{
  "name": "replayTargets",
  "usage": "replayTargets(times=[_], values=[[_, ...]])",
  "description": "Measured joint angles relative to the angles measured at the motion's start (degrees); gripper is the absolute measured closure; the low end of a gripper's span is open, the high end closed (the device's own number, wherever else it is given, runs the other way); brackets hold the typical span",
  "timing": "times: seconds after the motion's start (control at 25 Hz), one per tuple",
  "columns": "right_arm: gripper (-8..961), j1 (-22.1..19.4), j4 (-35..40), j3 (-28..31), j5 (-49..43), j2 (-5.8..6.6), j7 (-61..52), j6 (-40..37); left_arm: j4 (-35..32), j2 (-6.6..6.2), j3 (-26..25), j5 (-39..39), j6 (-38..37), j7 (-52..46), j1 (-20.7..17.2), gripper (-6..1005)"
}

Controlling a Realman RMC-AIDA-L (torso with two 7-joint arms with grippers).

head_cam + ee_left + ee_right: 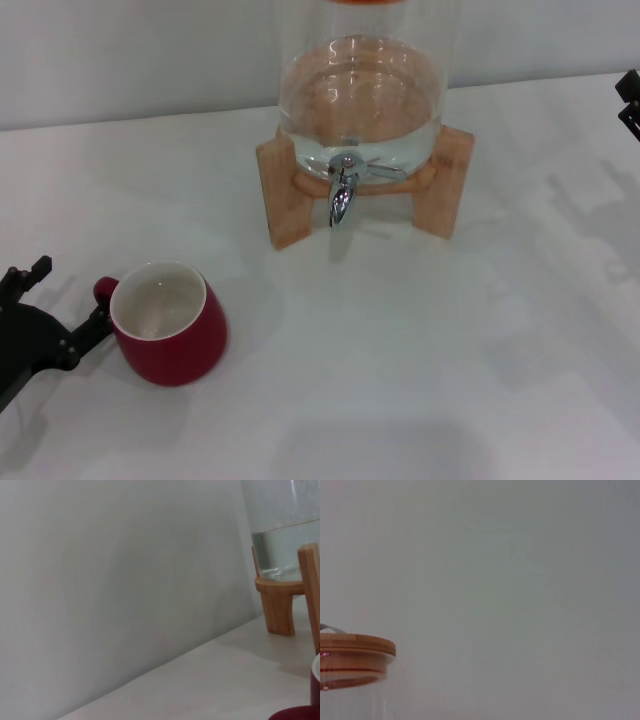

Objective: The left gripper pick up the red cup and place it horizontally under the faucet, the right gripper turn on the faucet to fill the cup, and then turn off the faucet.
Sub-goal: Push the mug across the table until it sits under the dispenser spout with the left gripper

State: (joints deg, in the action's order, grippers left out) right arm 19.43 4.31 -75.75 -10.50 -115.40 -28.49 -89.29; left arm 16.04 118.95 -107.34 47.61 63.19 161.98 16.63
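So the red cup [167,322] is sitting upright on the white table [420,360], well out in front of the faucet [342,197] and off toward the robot's left of it, nowhere near under the spout. It looks empty, white inside showing, with the little handle pointing away from the faucet.

The left gripper [60,308] is right at that handle. One finger reaches up to touch or nearly touch it, the other sticks out farther from the cup, so the claw is spread apart and not clamped on anything yet. From the left wrist camera only a sliver of the cup [311,700] shows, plus a leg of the wooden stand [278,605].

The faucet pokes out of the glass dispenser [360,100], which has water in it, and nothing's flowing that I can see.

The right gripper [629,100] is just peeking in, up and well to the right of the dispenser; can't tell what its fingers are doing.

My read: basically nothing's done yet. Grabbing, placing, filling and shutting off are all still ahead.
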Motion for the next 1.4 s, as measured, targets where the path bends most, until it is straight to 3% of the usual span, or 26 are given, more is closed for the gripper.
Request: replayTargets(times=[1.0, 1.12, 1.4], values=[[101, 0.52, 0.02, 0.0, -0.05, -0.09, -0.1, 0.0, 1.37, 0.01, -0.23, -0.07, -3.01, 0.0, 0.05, 205], [102, 0.53, 0.04, 0.0, -0.05, -0.09, -0.08, 0.0, 1.4, 0.06, -0.3, -0.07, -3.6, 0.0, 0.33, 419], [102, 0.61, 0.08, 0.0, -0.05, -0.09, -0.07, 0.0, 1.4, 0.12, -0.23, -0.07, -3.8, 0.0, 0.62, 444]])
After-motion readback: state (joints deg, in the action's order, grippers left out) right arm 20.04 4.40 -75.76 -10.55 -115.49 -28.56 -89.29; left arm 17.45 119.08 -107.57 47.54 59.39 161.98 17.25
